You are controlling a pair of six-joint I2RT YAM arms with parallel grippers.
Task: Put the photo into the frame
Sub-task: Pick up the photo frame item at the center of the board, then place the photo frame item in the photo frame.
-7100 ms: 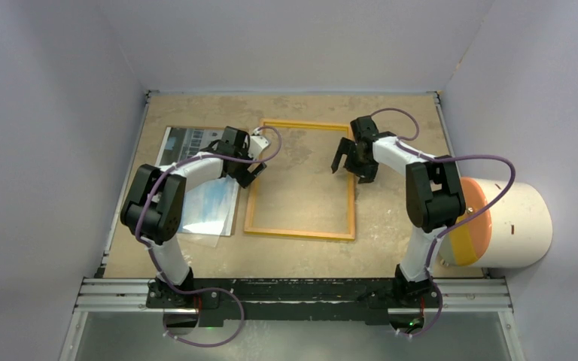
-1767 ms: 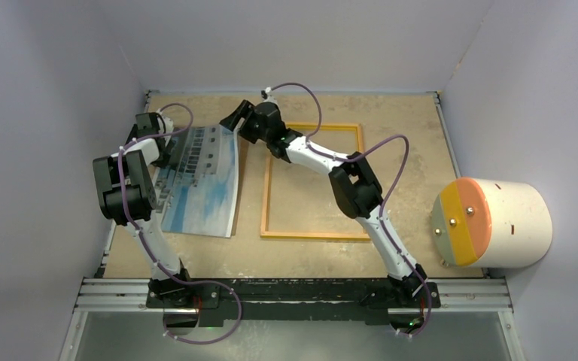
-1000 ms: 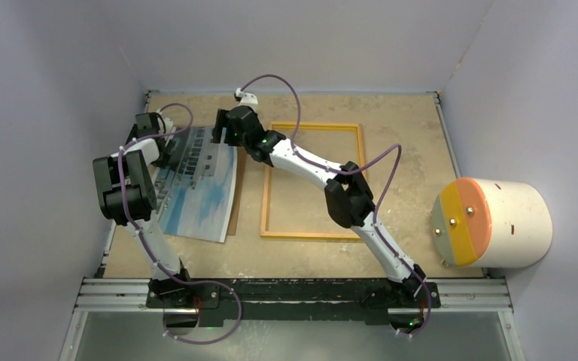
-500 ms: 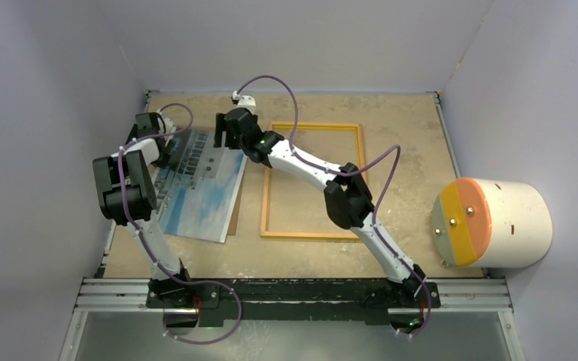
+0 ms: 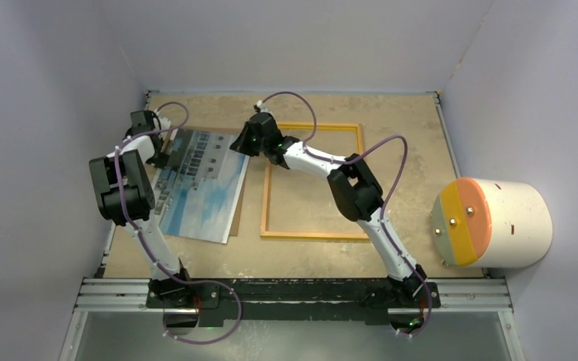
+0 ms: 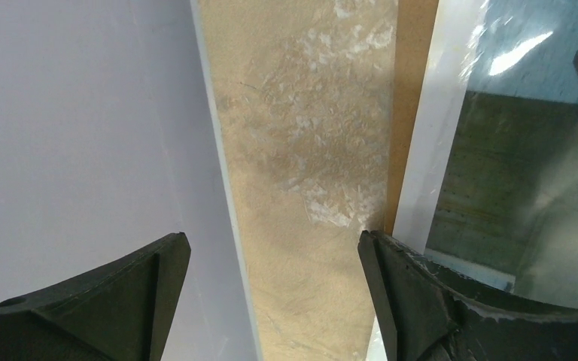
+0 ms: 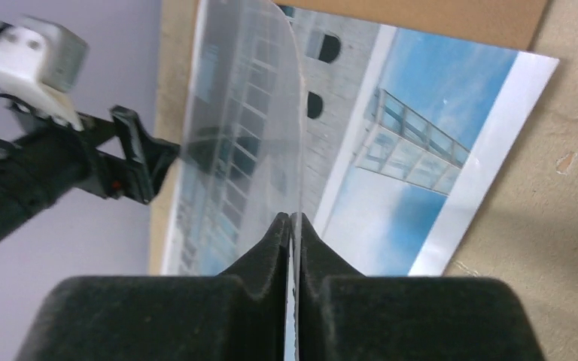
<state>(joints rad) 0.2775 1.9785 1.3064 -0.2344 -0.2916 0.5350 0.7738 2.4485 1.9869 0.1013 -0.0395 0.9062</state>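
Right gripper has clamped shut and pulled back toward the frame since a moment ago.
Its fingers pinch the edge of a thin clear sheet, which curls up above the photo. The photo lies face up on the brown backing board at the left of the table, near the yellow frame but outside it. Left gripper stands wide apart, holding nothing, at the photo's left edge by the wall.
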